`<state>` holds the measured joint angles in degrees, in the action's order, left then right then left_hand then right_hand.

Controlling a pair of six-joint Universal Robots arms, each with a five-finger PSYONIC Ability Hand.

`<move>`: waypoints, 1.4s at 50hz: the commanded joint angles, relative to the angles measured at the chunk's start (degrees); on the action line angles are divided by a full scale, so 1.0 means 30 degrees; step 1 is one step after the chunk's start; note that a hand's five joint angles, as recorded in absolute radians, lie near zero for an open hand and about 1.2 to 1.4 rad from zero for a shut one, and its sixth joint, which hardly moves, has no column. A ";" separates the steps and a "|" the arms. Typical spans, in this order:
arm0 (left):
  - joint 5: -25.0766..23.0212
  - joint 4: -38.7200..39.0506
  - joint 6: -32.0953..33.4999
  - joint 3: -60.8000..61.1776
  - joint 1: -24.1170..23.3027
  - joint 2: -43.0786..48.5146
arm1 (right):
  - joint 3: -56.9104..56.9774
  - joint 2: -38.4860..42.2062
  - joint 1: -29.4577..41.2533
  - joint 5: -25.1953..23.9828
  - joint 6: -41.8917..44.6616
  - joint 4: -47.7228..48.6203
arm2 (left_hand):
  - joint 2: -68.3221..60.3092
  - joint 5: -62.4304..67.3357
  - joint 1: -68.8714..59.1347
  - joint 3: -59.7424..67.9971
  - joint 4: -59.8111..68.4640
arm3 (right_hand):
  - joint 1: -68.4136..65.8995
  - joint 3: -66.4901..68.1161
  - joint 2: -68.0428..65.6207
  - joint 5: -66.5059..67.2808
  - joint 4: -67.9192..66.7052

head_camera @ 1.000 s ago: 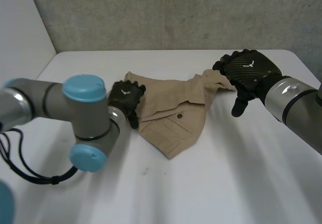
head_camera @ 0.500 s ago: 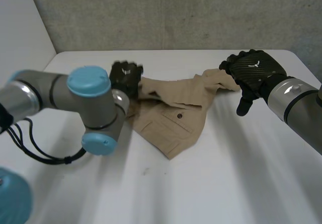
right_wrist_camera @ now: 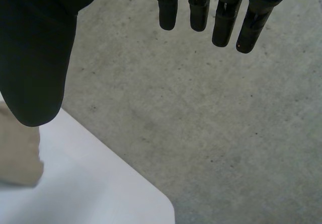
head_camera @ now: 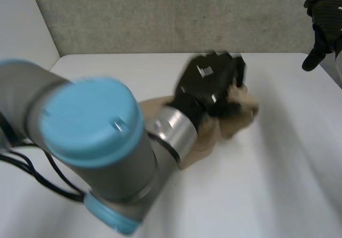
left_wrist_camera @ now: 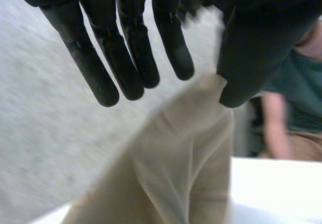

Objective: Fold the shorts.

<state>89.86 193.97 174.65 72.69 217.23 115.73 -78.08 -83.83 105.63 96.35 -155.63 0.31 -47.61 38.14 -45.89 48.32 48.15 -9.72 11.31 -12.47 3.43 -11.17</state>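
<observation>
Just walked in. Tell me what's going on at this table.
The robot is partway through folding the tan shorts on the white table. Its left hand reaches across them and holds a bunched part of the cloth up off the table. In the left wrist view the fabric rises to a peak at the thumb. The right hand is open, raised clear at the table's right side, holding nothing.

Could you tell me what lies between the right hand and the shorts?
Only bare white table, as the head view shows, between the right hand and the shorts.
</observation>
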 commanded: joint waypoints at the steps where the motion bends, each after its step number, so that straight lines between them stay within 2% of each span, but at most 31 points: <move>1: -0.0102 -0.0029 0.0755 0.0497 -0.0050 0.1063 | -0.0253 -0.0063 0.0005 -0.0564 0.0022 -0.0102 | 0.4892 -0.5070 0.4318 -0.5128 -0.5073 | -0.0092 -0.0436 0.0822 -0.1143 0.0388; 4: 0.0191 -0.0058 0.1107 0.0643 0.0976 0.0654 | -0.0311 -0.0063 0.0006 -0.0739 0.0022 -0.0131 | 0.5231 -0.5409 0.4657 -0.5468 -0.5413 | -0.0092 -0.0436 0.0822 -0.1143 0.0388; 8: 0.0923 -0.0670 0.1254 0.1751 0.3520 -0.1012 | -0.0370 -0.0063 -0.0024 -0.0915 0.0022 -0.0131 | 0.5733 -0.5911 0.5160 -0.5970 -0.5915 | -0.0092 -0.0436 0.0822 -0.1143 0.0388; 11: 0.0925 -0.1053 0.1196 0.2662 0.4375 -0.1543 | -0.0428 -0.0063 0.0034 -0.1062 0.0022 -0.0131 | 0.6017 -0.6194 0.5443 -0.6253 -0.6198 | -0.0092 -0.0436 0.0822 -0.1143 0.0388; 17: 0.0603 -0.1377 0.1488 0.5562 0.7304 -0.2482 | -0.0663 -0.0034 0.0152 -0.1326 0.0051 -0.0160 | 0.5625 -0.5803 0.5052 -0.5862 -0.5807 | -0.0092 -0.0436 0.0822 -0.1143 0.0388; 23: -0.1621 -0.1347 0.3185 0.7176 0.9707 -0.2366 | -0.0897 0.0024 0.0210 -0.1414 0.0081 -0.0160 | 0.5680 -0.5858 0.5106 -0.5917 -0.5862 | -0.0092 -0.0436 0.0822 -0.1143 0.0388; 24: -0.2378 -0.1289 0.3942 0.7380 1.0290 -0.2220 | -0.0898 0.0054 0.0211 -0.1414 0.0081 -0.0160 | 0.5736 -0.5913 0.5162 -0.5972 -0.5917 | -0.0092 -0.0436 0.0822 -0.1143 0.0388; 31: -0.4317 -0.0821 0.7604 0.7528 1.2021 -0.0815 | -0.1161 0.0142 0.0240 -0.1443 0.0110 -0.0160 | 0.5792 -0.5970 0.5219 -0.6029 -0.5974 | -0.0092 -0.0436 0.0822 -0.1143 0.0388; 35: -0.4933 -0.0470 0.9509 0.7587 1.2580 -0.0287 | -0.1220 0.0142 0.0240 -0.1443 0.0139 -0.0160 | 0.5848 -0.6026 0.5275 -0.6085 -0.6030 | -0.0092 -0.0436 0.0822 -0.1143 0.0388; 39: -0.5257 -0.0031 1.0481 0.7529 1.2640 0.0327 | -0.1249 0.0142 0.0211 -0.1443 0.0139 -0.0131 | 0.5848 -0.6026 0.5275 -0.6085 -0.6030 | -0.0092 -0.0436 0.0822 -0.1143 0.0388; 62: -0.5081 0.2607 1.0630 0.6211 1.2318 0.2936 | -0.1483 0.0142 0.0240 -0.1443 0.0198 -0.0131 | 0.4562 -0.4739 0.3988 -0.4798 -0.4743 | -0.0092 -0.0436 0.0822 -0.1143 0.0388; 67: -0.5023 0.2637 1.0630 0.5626 1.2318 0.3435 | -0.1571 0.0142 0.0240 -0.1443 0.0198 -0.0131 | 0.0085 -0.0263 -0.0489 -0.0322 -0.0267 | -0.0092 -0.0436 0.0822 -0.1143 0.0388; 68: -0.4936 0.2637 1.0630 0.5363 1.2318 0.3581 | -0.1571 0.0142 0.0240 -0.1443 0.0198 -0.0131 | -0.3091 0.2913 -0.3665 0.2854 0.2909 | -0.0092 -0.0436 0.0822 -0.1143 0.0388; 70: -0.4643 0.2666 1.0630 0.5011 1.2318 0.3728 | -0.1571 0.0142 0.0240 -0.1443 0.0198 -0.0131 | -0.6696 0.6518 -0.7270 0.6459 0.6514 | -0.0092 -0.0436 0.0822 -0.1143 0.0388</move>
<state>74.77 201.91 206.53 90.38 254.15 125.33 -82.70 -83.38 106.35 92.02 -155.04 -0.13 -43.19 32.38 -44.20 43.12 43.28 -9.72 11.31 -12.47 3.43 -11.17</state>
